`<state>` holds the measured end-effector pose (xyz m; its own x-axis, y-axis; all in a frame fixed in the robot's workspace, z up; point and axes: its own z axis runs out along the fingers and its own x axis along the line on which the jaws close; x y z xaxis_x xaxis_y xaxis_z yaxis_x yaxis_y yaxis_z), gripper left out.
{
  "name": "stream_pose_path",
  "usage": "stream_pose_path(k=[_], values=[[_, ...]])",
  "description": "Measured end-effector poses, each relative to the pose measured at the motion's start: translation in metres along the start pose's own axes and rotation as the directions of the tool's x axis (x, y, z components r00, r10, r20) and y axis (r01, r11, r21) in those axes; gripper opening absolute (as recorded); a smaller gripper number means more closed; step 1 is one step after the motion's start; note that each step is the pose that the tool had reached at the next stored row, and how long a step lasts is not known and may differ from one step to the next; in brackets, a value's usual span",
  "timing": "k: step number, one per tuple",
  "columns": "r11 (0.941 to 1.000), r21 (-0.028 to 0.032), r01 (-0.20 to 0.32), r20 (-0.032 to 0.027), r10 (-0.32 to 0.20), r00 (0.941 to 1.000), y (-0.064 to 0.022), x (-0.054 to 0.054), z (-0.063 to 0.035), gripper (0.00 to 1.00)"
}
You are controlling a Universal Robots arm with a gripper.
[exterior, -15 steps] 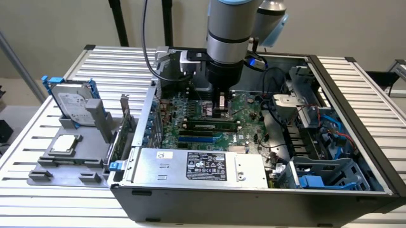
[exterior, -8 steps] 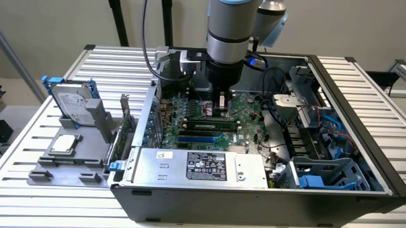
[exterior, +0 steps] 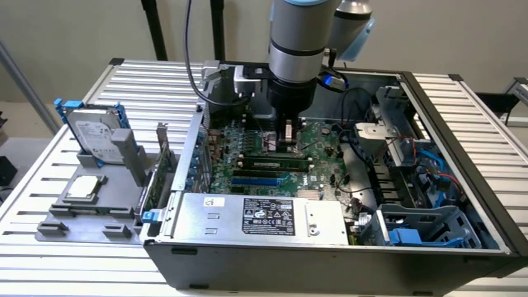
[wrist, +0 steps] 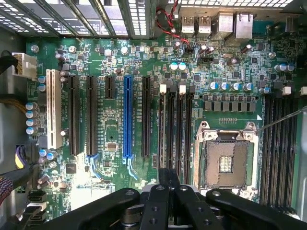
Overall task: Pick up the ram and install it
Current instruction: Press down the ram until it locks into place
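My tool (exterior: 290,135) is shut on nothing, with no ram in it; ram is light, stiff, fragile, best held by its long edges.

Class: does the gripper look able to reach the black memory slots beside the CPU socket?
Probably yes. The case is open on top, the gripper hangs low over the motherboard, and the memory slots beside the CPU socket look empty but for one ram stick, with no cable crossing them.
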<state>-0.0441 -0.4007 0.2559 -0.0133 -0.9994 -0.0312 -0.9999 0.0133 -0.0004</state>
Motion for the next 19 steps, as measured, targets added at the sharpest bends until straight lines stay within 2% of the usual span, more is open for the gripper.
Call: stream_pose_path(k=[13, 19], values=[[1.0, -0.0002, 0.0, 0.0, 0.0, 1.0, 0.0012, 0.001, 0.0233, 0.11], [1.0, -0.0012, 0.0, -0.0023, 0.0, 1.0, 0.0015, 0.001, 0.0333, 0.11]])
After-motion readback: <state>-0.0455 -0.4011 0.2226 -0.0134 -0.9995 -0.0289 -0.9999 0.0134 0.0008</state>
